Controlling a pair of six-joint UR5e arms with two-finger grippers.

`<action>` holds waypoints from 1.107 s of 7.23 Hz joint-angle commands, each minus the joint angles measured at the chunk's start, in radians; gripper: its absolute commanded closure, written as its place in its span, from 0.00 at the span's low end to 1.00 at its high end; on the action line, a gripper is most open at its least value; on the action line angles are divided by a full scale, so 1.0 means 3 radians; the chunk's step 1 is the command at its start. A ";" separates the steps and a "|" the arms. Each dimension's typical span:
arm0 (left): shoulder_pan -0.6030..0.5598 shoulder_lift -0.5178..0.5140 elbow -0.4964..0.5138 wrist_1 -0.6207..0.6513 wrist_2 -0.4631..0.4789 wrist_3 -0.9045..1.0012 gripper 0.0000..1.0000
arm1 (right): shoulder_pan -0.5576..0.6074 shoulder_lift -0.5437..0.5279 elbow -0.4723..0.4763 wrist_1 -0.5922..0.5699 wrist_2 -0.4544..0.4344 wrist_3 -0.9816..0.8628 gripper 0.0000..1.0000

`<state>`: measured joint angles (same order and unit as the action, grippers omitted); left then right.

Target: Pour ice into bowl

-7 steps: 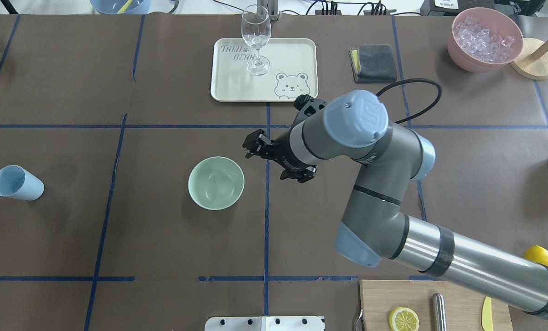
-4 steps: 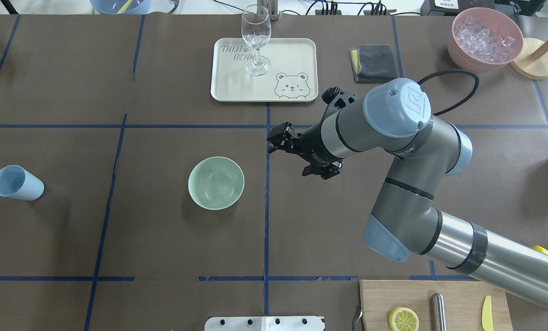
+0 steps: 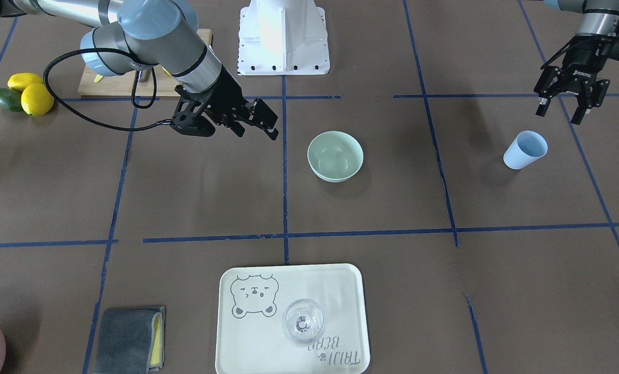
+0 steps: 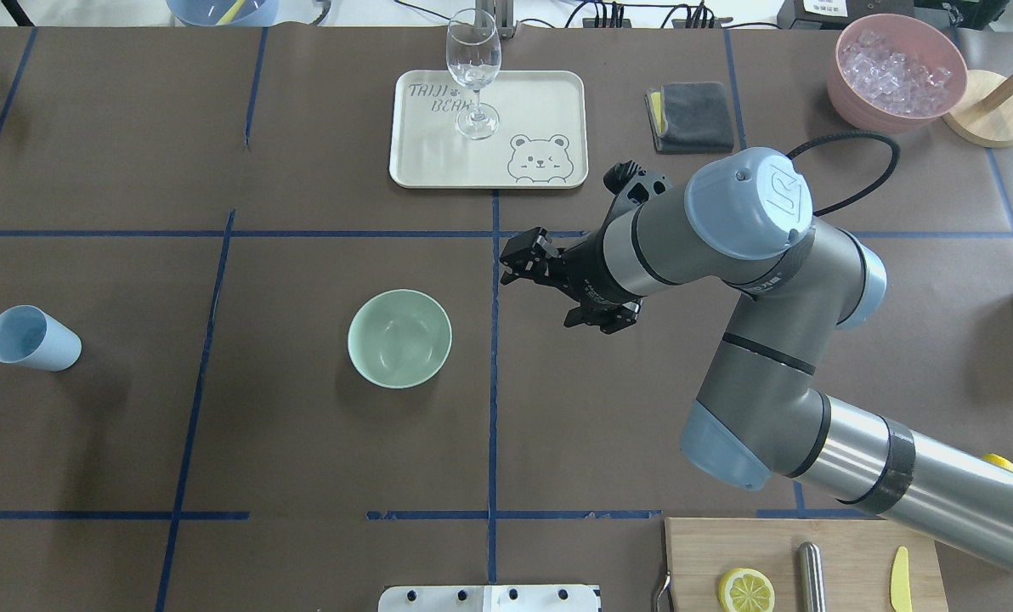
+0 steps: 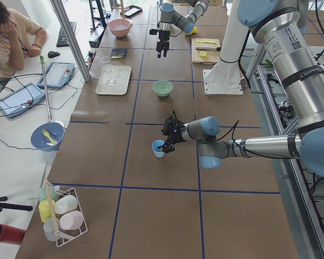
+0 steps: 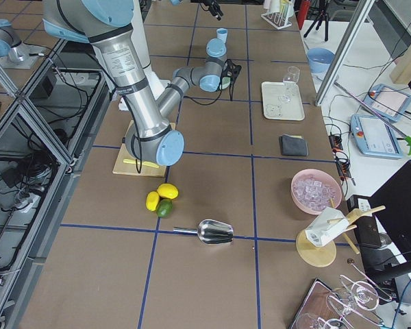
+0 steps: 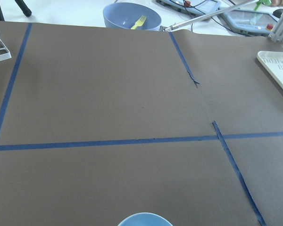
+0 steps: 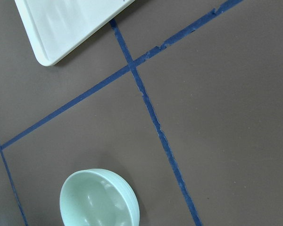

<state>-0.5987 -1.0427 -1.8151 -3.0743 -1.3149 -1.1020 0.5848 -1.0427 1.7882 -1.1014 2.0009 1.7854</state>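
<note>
The mint-green bowl (image 4: pixel 399 337) stands upright near the table's middle and looks empty; it also shows in the front view (image 3: pixel 335 156) and the right wrist view (image 8: pixel 99 197). A light blue cup (image 4: pixel 32 338) stands at the far left, also in the front view (image 3: pixel 525 149). No clear ice cubes can be made out in it. My left gripper (image 3: pixel 560 115) is open and empty, close to the cup on the robot's side. The cup's rim (image 7: pixel 144 220) shows at the bottom of the left wrist view. My right gripper (image 4: pixel 511 265) is open and empty, raised to the right of the bowl.
A cream tray (image 4: pixel 549 93) with a wine glass (image 4: pixel 472 72) lies at the back. A grey cloth (image 4: pixel 689 115) and a pink container of crushed ice (image 4: pixel 897 72) are at the back right. A cutting board (image 4: pixel 804 565) with a lemon half is at the front right.
My right arm has swung to the right, away from the bowl. The left gripper's tip has come into the overhead view's left edge and moved closer to the cup.
</note>
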 commanded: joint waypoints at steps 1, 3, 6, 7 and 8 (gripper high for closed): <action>0.0786 0.0162 0.0047 -0.0055 0.1147 -0.0364 0.02 | 0.0014 0.0004 0.0012 0.0000 -0.0002 0.0001 0.00; 0.1685 0.0162 0.0348 -0.0015 0.2292 -0.1074 0.01 | 0.0233 -0.0326 0.0286 -0.0005 0.0135 -0.0040 0.00; 0.1928 0.0061 0.0375 0.0460 0.2740 -0.1409 0.01 | 0.0505 -0.0538 0.0324 0.0015 0.0458 -0.0362 0.00; 0.1954 -0.0016 0.0385 0.0648 0.2802 -0.1409 0.01 | 0.0505 -0.0543 0.0339 0.0015 0.0458 -0.0362 0.00; 0.1955 -0.0103 0.0390 0.0817 0.2904 -0.1404 0.01 | 0.0505 -0.0548 0.0344 0.0015 0.0453 -0.0362 0.00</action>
<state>-0.0198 -1.0441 -1.7006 -2.8923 -0.4793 -1.5195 0.7350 -1.2043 1.8882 -1.0970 2.1360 1.6789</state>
